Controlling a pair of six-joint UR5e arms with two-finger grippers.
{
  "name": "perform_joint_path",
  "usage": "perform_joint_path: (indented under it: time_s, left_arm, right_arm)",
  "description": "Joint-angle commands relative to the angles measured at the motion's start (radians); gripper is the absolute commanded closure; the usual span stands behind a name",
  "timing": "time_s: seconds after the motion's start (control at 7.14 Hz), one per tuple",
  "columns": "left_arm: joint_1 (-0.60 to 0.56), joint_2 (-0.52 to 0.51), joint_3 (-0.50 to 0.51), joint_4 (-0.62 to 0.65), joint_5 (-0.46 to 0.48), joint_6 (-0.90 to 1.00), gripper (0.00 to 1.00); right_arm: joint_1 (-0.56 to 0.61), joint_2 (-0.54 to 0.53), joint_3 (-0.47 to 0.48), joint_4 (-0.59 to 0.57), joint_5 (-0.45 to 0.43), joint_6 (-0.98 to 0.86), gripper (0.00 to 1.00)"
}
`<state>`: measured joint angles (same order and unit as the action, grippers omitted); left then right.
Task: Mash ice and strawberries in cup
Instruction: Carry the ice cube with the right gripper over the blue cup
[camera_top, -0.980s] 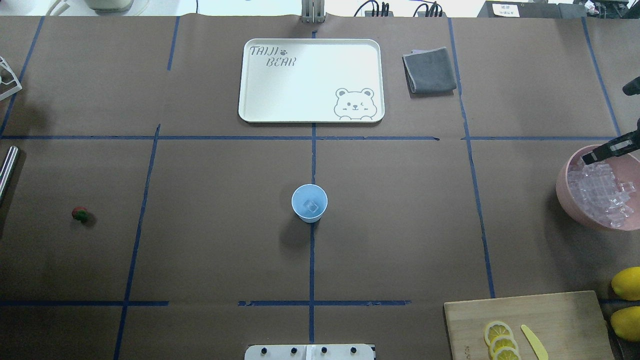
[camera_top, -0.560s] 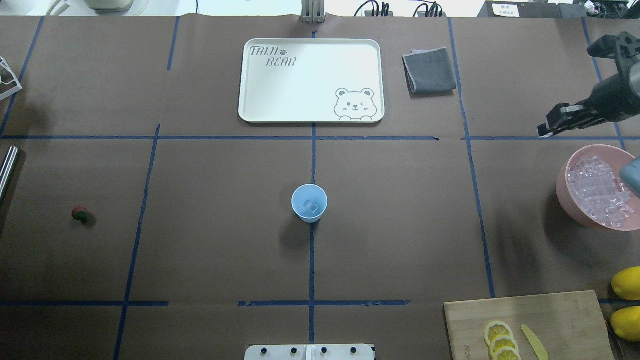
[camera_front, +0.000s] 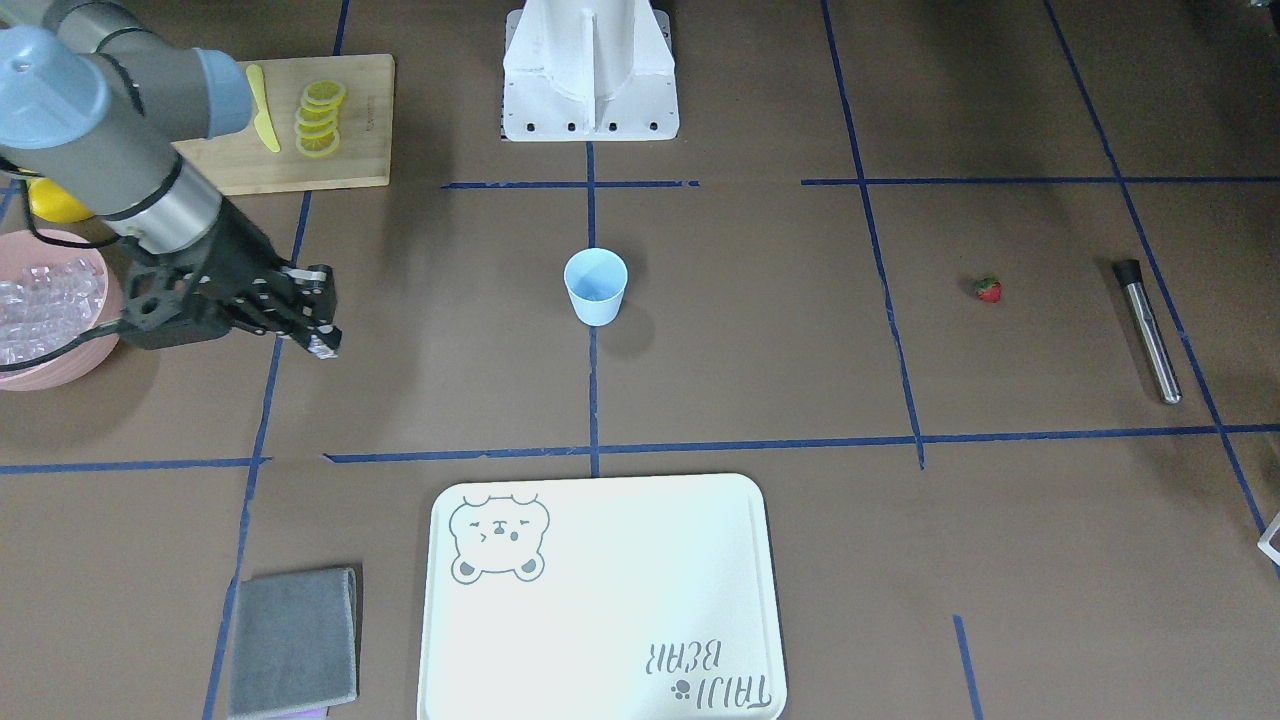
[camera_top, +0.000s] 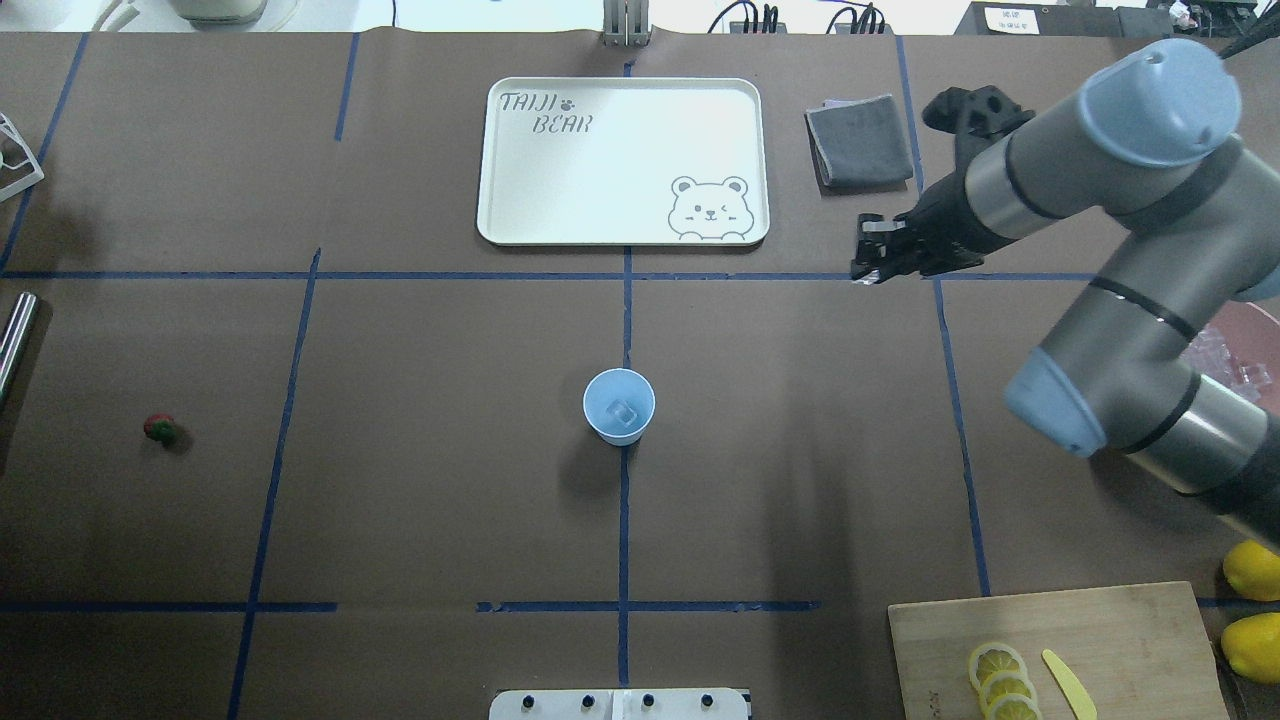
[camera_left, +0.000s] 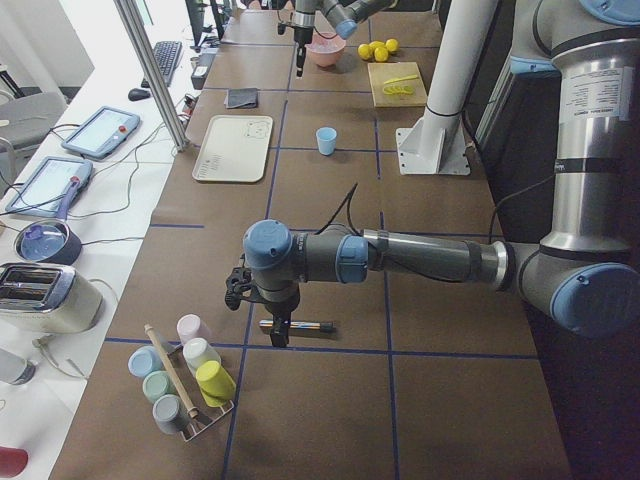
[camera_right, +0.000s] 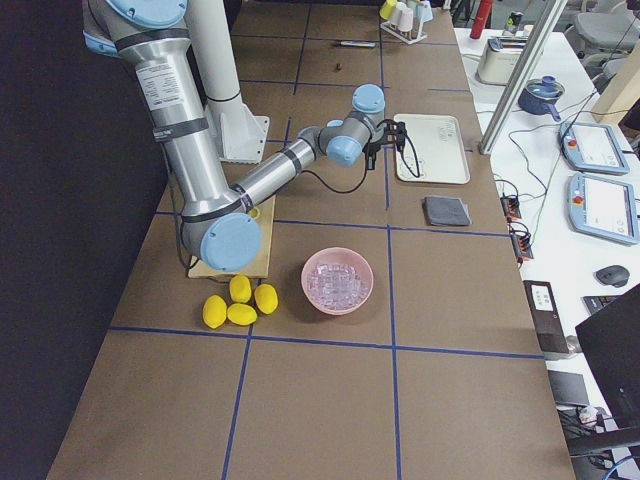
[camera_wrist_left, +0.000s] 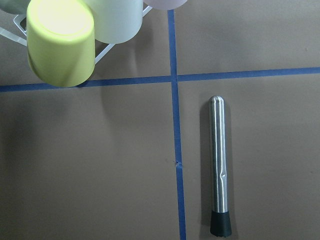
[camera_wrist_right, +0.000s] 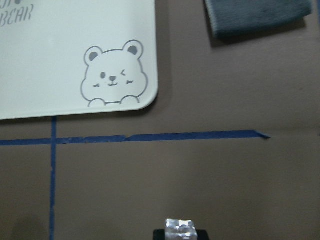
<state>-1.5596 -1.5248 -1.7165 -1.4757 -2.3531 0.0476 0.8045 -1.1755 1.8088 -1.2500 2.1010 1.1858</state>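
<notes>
One ice cube (camera_wrist_right: 180, 227) in the right gripper (camera_top: 868, 262)? (checker)

Yes. My fingertips pinch it on two opposite faces; it shows at the bottom edge of the right wrist view. I hover over bare table to the right of the tray (camera_top: 620, 160)'s near right corner, well apart from the cup (camera_top: 619, 405). (me)

Handling? (checker)

Judged: hard, light, wet, slick. Too much squeeze may squirt it out, so I grip square and centred. (me)

Cup? (checker)

Upright at table centre, another cube (camera_top: 624, 412) inside. It is light plastic and probably tips if bumped, so release should come from above the mouth. (me)

Strawberry (camera_top: 160, 429)? (checker)

Far left, alone on the table. Soft; take it gently across the body, not by the leaves. (me)

Left gripper (camera_left: 278, 335)? (checker)

Above the muddler (camera_wrist_left: 218, 170). Whether it is parted or closed, I cannot tell. (me)
</notes>
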Motion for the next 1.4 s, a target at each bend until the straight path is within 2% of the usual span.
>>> perform_joint_path:
  time_s: [0.0, 0.42, 0.84, 0.98, 1.12, 1.26]
  left_arm:
    - [0.0, 0.0, 0.001, 0.0, 0.0, 0.0, 0.0]
    - [0.001, 0.0, 0.003, 0.0, 0.002, 0.0, 0.0]
    - [0.001, 0.0, 0.003, 0.0, 0.002, 0.0, 0.0]
    - [0.001, 0.0, 0.003, 0.0, 0.0, 0.0, 0.0]
    - [0.001, 0.0, 0.005, -0.001, 0.002, 0.0, 0.0]
    - [0.001, 0.0, 0.005, -0.001, 0.0, 0.0, 0.0]
  right_arm:
    - [-0.185, 0.15, 0.0, -0.135, -0.204, 0.16, 0.97]
    - [-0.344, 0.298, -0.011, -0.27, -0.35, 0.268, 0.97]
    - [-0.395, 0.306, -0.012, -0.282, -0.394, 0.29, 0.96]
    - [-0.396, 0.306, -0.014, -0.282, -0.394, 0.285, 0.88]
    - [-0.396, 0.306, -0.017, -0.282, -0.392, 0.278, 0.01]
    - [-0.396, 0.309, -0.019, -0.282, -0.392, 0.278, 0.01]
